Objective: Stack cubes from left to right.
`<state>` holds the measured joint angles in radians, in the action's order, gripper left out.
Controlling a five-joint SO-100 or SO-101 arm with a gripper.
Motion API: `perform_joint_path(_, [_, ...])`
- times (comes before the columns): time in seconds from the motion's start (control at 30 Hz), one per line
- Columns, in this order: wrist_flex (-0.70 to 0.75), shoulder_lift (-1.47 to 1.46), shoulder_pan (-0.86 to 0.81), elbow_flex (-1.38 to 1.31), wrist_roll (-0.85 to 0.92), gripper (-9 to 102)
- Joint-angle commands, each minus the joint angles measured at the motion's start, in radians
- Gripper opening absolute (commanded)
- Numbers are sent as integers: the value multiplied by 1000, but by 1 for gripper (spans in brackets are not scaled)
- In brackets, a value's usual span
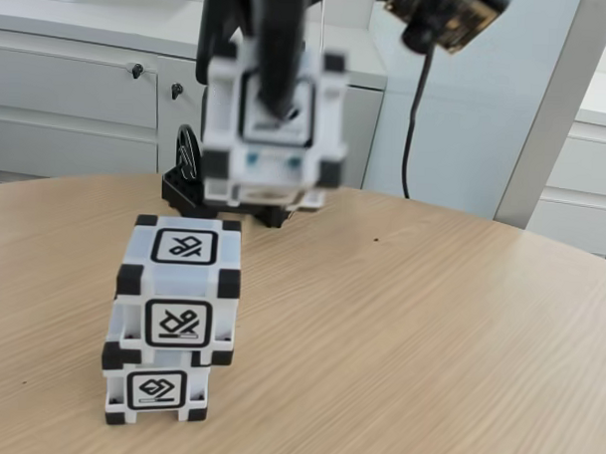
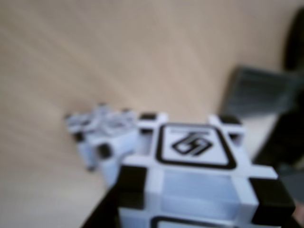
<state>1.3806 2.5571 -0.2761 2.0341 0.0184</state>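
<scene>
Fingers (image 1: pixel 278 105): black, coming down from the top centre of the fixed view, closed on the held cube (image 1: pixel 275 126). One finger crosses its front face over the glyph. The other contact side is hidden, so grip looks firm but I can't confirm both pads.

Held cube: up in the air, upper centre of the fixed view, blurred. It's a cube, so no real long axis. Faces sit roughly square to the camera and edges run close to vertical and horizontal. In the wrist view it sits bottom right (image 2: pixel 199 166), with one glyph face turned up toward the lens and slightly skewed.

Stack: two cubes on the desk (image 1: pixel 429 321), lower left of the fixed view. The upper cube (image 1: pixel 178 287) sits on the lower cube (image 1: pixel 156 386), shifted a bit to the right and rotated slightly against it. Both are upright, glyph faces to the camera.

The held cube is above and to the right of the stack, well apart, not touching. In the wrist view the stack shows as a blurred white shape (image 2: pixel 102 130) left of centre.

Arm base (image 1: pixel 224 199): black, on the desk behind the stack.
</scene>
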Motion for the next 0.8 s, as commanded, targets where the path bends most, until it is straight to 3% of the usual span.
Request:
perform_joint_path(0.0, [95, -23, -8, -37, -32, 0])
perform_joint_path(0.3, [112, -57, -11, -67, -38, 0])
perform_joint_path(0.6, [132, -66, -9, -405, -26, 0])
perform_joint_path(0.77, [137, -80, -11, -456, -23, 0])
